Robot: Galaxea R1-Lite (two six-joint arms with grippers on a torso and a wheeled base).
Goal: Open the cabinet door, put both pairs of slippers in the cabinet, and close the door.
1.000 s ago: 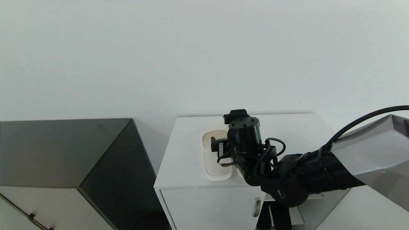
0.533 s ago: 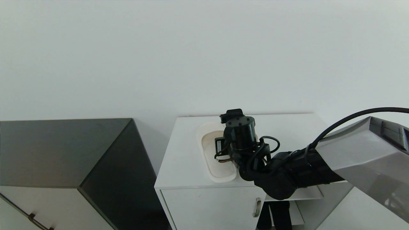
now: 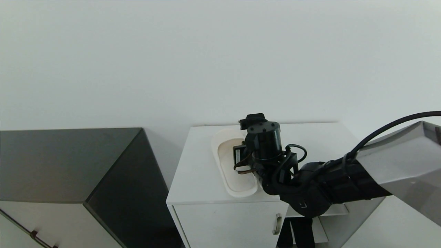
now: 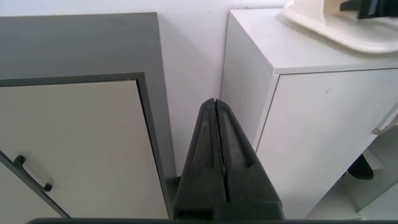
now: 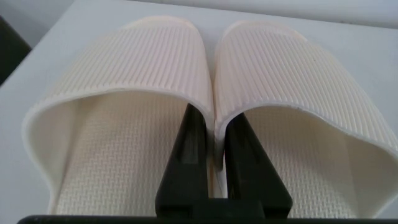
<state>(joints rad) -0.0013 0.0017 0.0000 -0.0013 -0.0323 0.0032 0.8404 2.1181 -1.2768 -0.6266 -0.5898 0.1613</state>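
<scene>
A pair of cream slippers (image 3: 229, 165) lies side by side on top of the white cabinet (image 3: 196, 172). My right gripper (image 3: 243, 165) reaches into them nearly level. In the right wrist view it (image 5: 214, 121) is shut on the two touching inner walls, one finger inside the left slipper (image 5: 124, 81) and one inside the right slipper (image 5: 298, 81). My left gripper (image 4: 216, 106) is shut on nothing, low in front of the gap between the two cabinets. The slippers' (image 4: 336, 25) edge and the white cabinet's top (image 4: 311, 56) show beyond it.
A grey-topped cabinet (image 3: 69, 162) with a dark handle (image 4: 31, 174) stands to the left of the white one. The white cabinet's door (image 3: 227, 224) carries a metal handle (image 3: 277, 224). To its right an inner shelf (image 3: 332, 210) shows.
The right gripper shifted a little left, then back right, and has now shut on the slippers. The pair has turned slightly, its near end swinging to the right.
</scene>
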